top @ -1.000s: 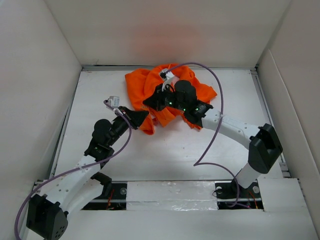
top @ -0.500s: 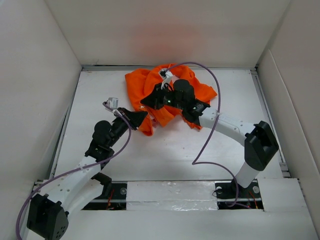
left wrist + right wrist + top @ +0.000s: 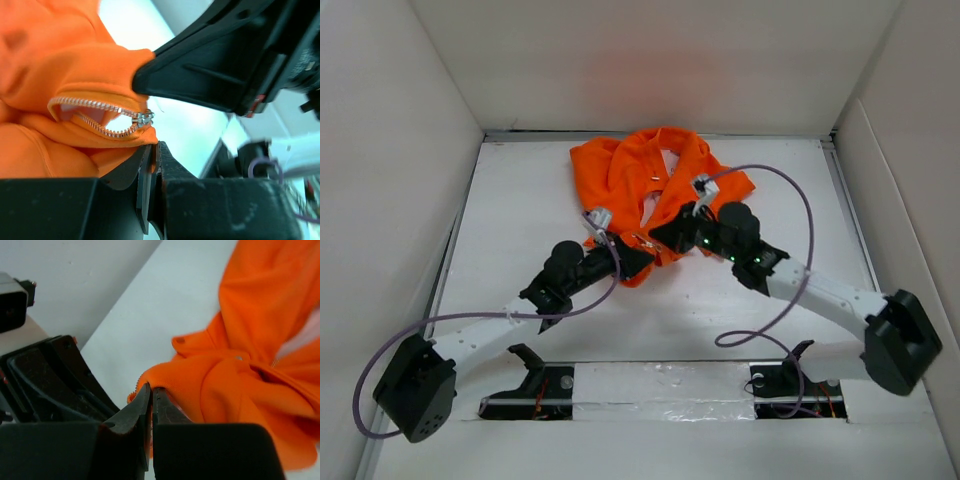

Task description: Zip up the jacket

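Jacket (image 3: 620, 175), orange, lies crumpled at the far middle of the white table (image 3: 520, 230) in the top view. We note both arms reaching to its near hem, with the left gripper (image 3: 638, 262) and right gripper (image 3: 665, 235) close together there.

From the left wrist, we find the left jaws pressed together on a corner of hem just below the zipper pull (image 3: 144, 118). The zipper (image 3: 95, 117) teeth stand parted beyond the pull.

From the right wrist, the right jaws are likewise closed, nipping an orange fabric edge. The left gripper sits just beside them.
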Controlling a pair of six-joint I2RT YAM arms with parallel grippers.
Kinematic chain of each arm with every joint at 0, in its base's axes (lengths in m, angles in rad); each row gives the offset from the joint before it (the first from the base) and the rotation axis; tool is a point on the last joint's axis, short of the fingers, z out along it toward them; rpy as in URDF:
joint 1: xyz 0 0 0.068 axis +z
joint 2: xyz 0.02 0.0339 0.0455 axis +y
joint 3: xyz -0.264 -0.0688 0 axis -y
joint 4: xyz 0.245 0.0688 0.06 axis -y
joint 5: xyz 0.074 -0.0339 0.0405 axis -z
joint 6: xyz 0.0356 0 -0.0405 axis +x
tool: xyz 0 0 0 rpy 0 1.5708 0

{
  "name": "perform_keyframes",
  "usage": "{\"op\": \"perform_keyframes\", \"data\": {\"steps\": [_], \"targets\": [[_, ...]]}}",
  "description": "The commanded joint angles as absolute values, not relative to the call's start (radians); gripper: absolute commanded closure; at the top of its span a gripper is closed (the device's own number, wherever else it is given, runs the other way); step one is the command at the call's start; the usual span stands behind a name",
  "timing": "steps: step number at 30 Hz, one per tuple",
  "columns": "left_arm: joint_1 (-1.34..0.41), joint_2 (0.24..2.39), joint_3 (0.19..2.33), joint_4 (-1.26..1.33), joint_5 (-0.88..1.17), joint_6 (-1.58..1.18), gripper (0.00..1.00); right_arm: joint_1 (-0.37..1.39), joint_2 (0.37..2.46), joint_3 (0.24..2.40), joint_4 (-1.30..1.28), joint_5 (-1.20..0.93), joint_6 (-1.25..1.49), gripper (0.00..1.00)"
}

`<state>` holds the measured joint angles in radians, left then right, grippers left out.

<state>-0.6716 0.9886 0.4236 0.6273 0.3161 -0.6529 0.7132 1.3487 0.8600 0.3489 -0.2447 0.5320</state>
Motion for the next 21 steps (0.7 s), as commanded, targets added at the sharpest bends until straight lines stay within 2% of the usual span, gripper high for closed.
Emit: {"op": "perform_keyframes", "data": {"steps": [1,3,8,16,19,20,21], "targets": [[-0.790,1.014,0.482,0.545,0.362,-0.589,1.00,0.722,1.149,0.734,0.452,-0.143,0.520,1.00],[-0.850,1.017,0.480,0.516,0.338,-0.583,1.00,0.750,1.010,0.625,0.381,-0.086,0.514,1.00],[-0.925,1.023,0.442,0.483,0.313,-0.609,1.00,0.807,0.842,0.425,0.285,-0.075,0.590,1.00],[-1.103,1.080,0.423,0.347,0.226,-0.618,1.00,0.902,0.732,0.359,0.138,-0.098,0.644,1.00],[-1.121,1.088,0.374,0.359,0.212,-0.644,1.00,0.934,0.693,0.328,0.088,-0.120,0.653,0.61],[-1.130,1.088,0.365,0.360,0.207,-0.650,1.00,0.934,0.666,0.318,0.077,-0.136,0.655,0.42],[-1.131,1.077,0.345,0.362,0.206,-0.660,1.00,0.934,0.655,0.301,0.063,-0.144,0.655,0.36]]}}
